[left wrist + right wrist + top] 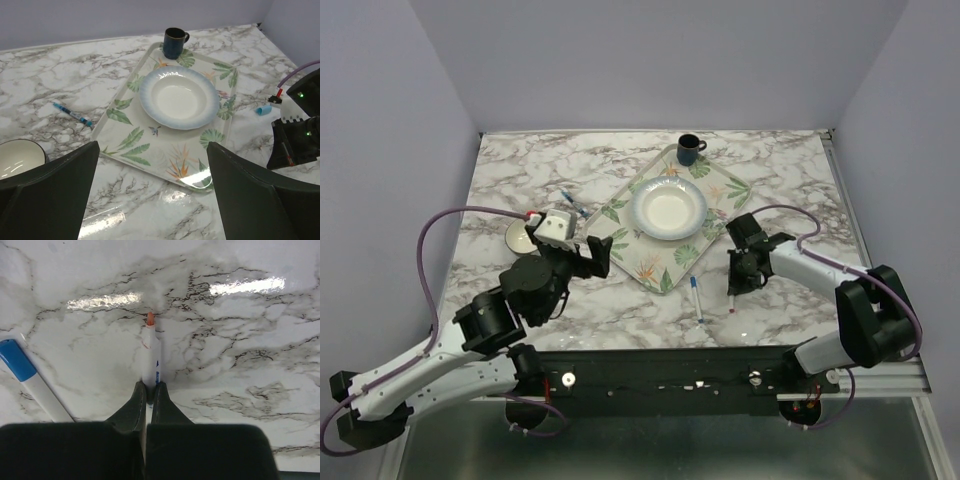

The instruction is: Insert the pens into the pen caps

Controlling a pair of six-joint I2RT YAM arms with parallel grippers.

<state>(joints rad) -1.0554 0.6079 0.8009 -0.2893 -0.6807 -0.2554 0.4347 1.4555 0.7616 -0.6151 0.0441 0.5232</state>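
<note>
Now the right gripper (pixel 149 390) is pinched shut on the tail of the red-tipped marker (pixel 151 347). Its long axis runs straight out from the fingers toward the top of the frame, over the counter (pixel 250 340). At lower left lies a white marker with a blue end (pixel 30 377). No red cap shows, possibly hidden. The left gripper (pixel 152 150), spread wide, faces the tray (pixel 130 140); a light-blue cap (pixel 263 110) lies right of it, nearer the right arm.
</note>
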